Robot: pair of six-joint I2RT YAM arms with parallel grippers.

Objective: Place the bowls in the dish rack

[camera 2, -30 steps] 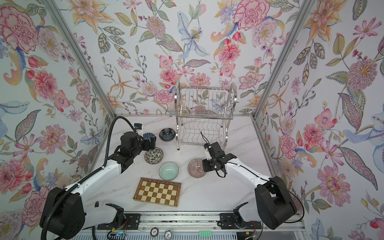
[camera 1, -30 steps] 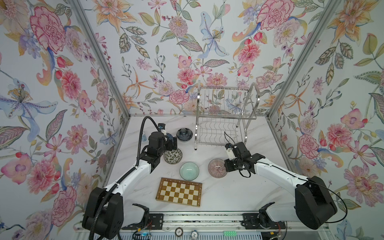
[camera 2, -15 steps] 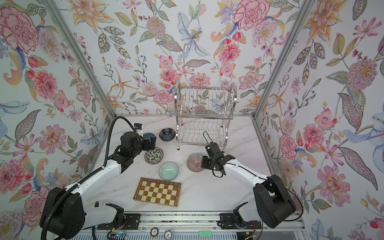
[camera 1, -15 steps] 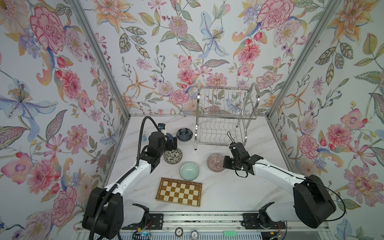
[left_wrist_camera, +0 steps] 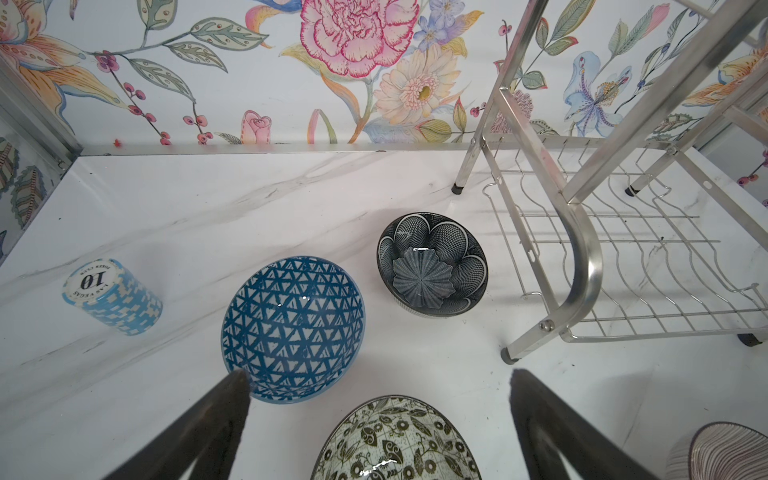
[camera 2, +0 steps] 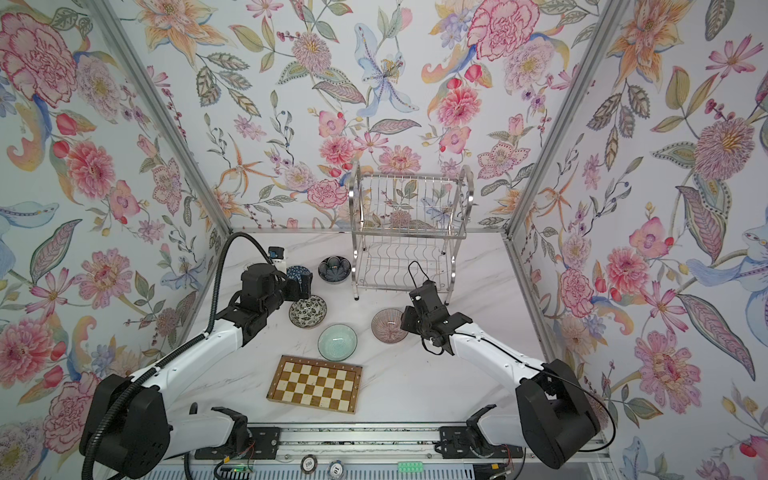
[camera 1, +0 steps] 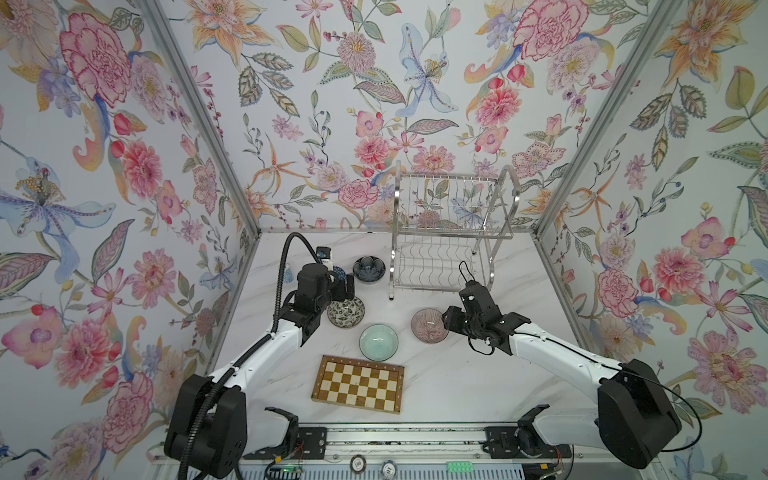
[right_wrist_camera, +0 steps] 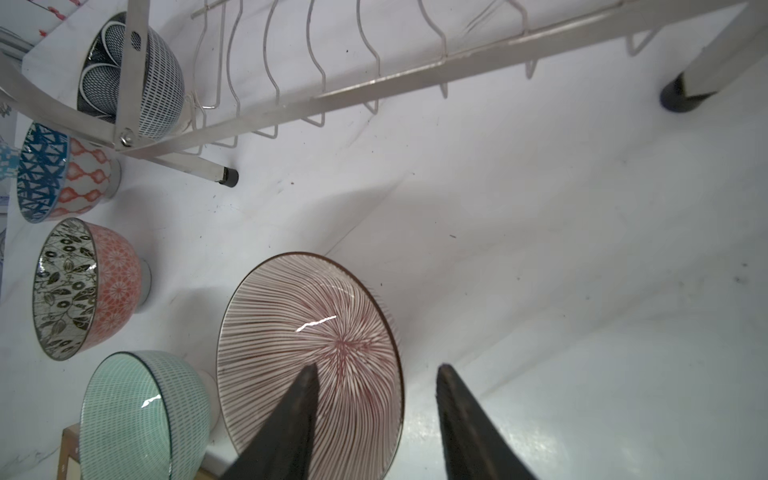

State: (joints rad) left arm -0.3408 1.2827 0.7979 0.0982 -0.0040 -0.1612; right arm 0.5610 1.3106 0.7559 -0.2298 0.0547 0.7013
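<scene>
While the shiny two-tier wire dish rack [camera 1: 453, 232] stands at the rear, the pink radial-lined bowl [right_wrist_camera: 291, 316] sits upright before it, rim between the parted fingers [right_wrist_camera: 291, 415] of the right gripper [right_wrist_camera: 377, 368], and the left gripper [left_wrist_camera: 379, 373] gapes wide near the blue lattice bowl [left_wrist_camera: 293, 328].

Bright, even, soft light fills the booth, and no single lamp shows. Both top views are sharp, though the walls splay outward toward the edges. The white table [camera 1: 457, 386] carries only faint, soft-edged shadows under the arms. In the right wrist view, broad grey shadows cross the table, and small white glints sit on the pink bowl [right_wrist_camera: 291, 324] and green bowl [right_wrist_camera: 137, 407]. In both wrist views the dark fingers [left_wrist_camera: 199, 436] near the lens look soft, and the rack [left_wrist_camera: 586, 257] bars bow at the edges.
</scene>
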